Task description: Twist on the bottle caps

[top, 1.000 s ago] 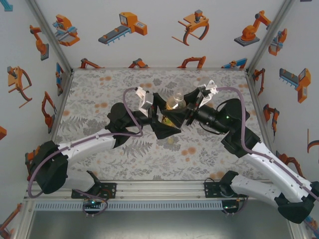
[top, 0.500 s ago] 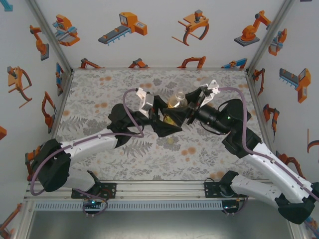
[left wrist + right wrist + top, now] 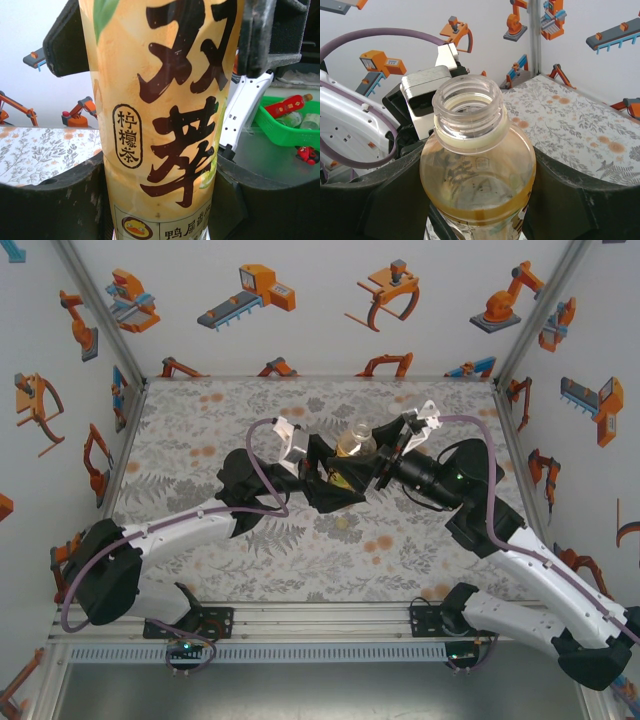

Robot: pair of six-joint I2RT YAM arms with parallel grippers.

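Top external view: both arms reach over the floral-patterned grey table (image 3: 200, 430) and meet above its middle on one clear plastic bottle of amber tea (image 3: 352, 446). The left gripper (image 3: 335, 480) is clamped on the bottle's labelled body; in the left wrist view its black fingers (image 3: 50, 200) press both sides. The right gripper (image 3: 375, 465) grips higher, its fingers (image 3: 580, 200) closed against the shoulder just under the neck. The label reads 双萃 in large brown characters, 柠檬茶 in an oval, and 鸭屎香 beside a small duck logo at the bottom. The threaded mouth is uncapped, with a pale yellow-green ring round the neck. A small round pale yellow-green cap (image 3: 343, 523) lies on the table just nearer the arm bases than the fingers, touching neither gripper.
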